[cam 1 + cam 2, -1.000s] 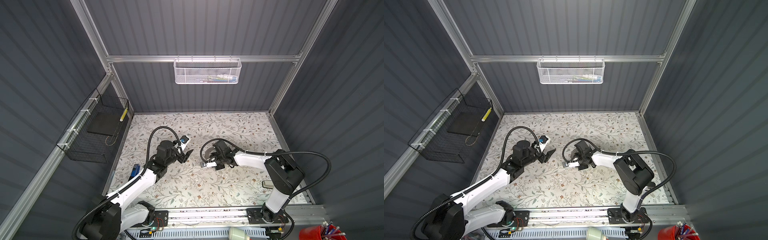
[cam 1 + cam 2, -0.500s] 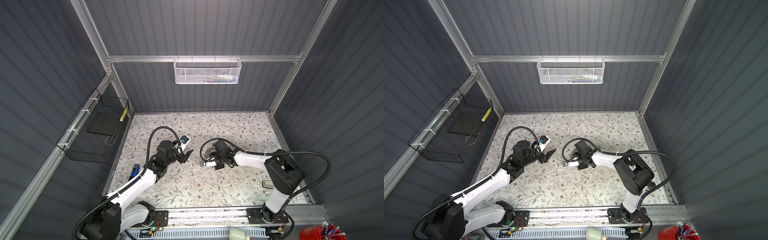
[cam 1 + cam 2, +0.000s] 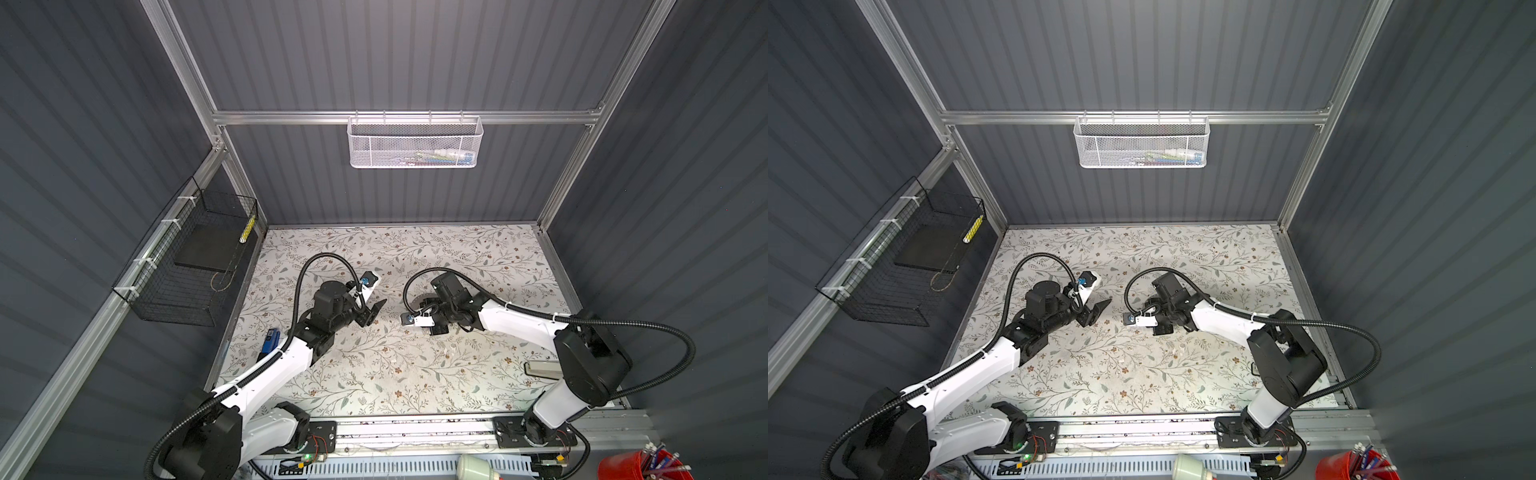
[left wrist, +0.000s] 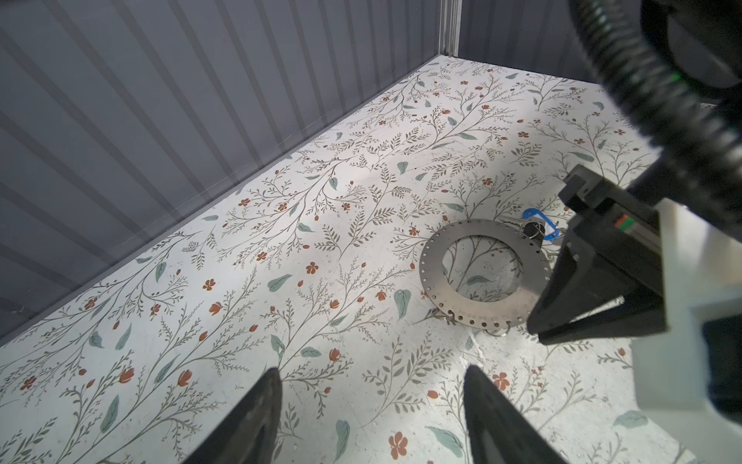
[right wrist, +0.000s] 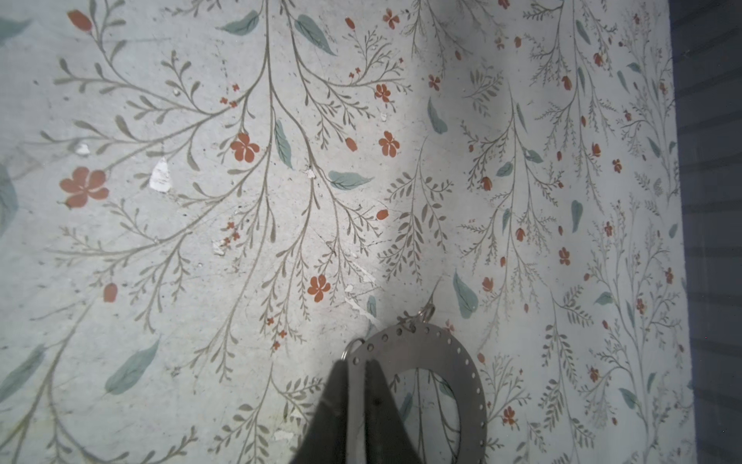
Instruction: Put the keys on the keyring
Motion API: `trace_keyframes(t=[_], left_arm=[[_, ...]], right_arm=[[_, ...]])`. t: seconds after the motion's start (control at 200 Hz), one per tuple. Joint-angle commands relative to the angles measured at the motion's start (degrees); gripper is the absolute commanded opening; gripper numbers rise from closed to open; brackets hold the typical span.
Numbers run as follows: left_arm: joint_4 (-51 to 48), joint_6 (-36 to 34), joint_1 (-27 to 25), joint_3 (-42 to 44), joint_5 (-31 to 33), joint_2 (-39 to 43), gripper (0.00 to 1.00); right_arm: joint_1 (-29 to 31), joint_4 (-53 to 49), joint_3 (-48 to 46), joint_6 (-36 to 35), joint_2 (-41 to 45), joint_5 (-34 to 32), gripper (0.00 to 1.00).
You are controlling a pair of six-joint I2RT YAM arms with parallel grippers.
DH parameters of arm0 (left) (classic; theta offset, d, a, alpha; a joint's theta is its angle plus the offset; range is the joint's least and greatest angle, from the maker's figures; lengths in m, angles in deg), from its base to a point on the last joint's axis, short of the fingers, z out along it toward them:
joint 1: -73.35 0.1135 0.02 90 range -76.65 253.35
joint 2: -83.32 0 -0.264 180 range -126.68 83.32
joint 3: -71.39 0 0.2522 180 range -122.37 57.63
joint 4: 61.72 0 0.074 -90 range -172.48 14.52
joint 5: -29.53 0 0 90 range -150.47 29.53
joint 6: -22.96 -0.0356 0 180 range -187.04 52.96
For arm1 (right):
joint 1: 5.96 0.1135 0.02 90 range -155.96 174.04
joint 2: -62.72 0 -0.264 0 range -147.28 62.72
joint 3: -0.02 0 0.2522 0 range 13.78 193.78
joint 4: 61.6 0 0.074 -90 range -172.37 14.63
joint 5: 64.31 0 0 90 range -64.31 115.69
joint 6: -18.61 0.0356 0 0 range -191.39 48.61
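Okay, hidden stuff first: the keys show only in the left wrist view. They are a blue tag and a black fob bunched at the rim of the keyring, half behind the right gripper. Can't tell if they are hooked on. In both top views the right arm covers most of the ring. There's a blue block at the table's left edge, partly under the left arm, and a red cup cut off at the corner.

The table has a floral cover, scuffed with white chips. Dark grey ribbed walls, a white mesh basket on the back rail, a black wire basket on the left wall.

The keyring lies flat mid-table, with small split rings poking out at its rim. The right jaws stand a narrow slit apart at the ring's band, and the band shows in the slit. Gripping or only touching, can't tell. The left gripper has its jaws wide apart and holds nothing; the ring is near, ahead of them, not touching.
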Motion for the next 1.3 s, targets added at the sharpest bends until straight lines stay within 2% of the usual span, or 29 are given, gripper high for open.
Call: trace_keyframes(t=[0.0, 0.095, 0.21, 0.485, 0.991, 1.291], left_arm=[[0.23, -0.64, 0.27, 0.05, 0.86, 1.44, 0.72], [0.68, -0.72, 0.27, 0.37, 2.04, 1.84, 0.73], [0.89, -0.69, 0.34, 0.4, 2.0, 1.74, 0.73], [0.53, -0.55, 0.31, 0.18, 1.37, 1.36, 0.73], [0.27, -0.53, 0.27, -0.12, 1.0, 0.87, 0.73], [0.09, -0.38, 0.27, -0.22, 0.64, 0.65, 0.73]], right_arm=[[1.01, -2.8, 0.81, 2.43, -2.16, -5.29, 0.26], [2.37, -1.99, 1.3, 4.88, -4.26, -10.84, 0.32], [3.66, -1.32, 2.45, 6.9, -6.38, -15.75, 0.33], [4.53, -0.44, 4.31, 8.61, -9.64, -20.34, 0.32], [5.49, 0.49, 4.33, 9.09, -10.65, -19.94, 0.27], [6.19, 0.13, 5.42, 10.09, -12.2, -22.04, 0.24]])
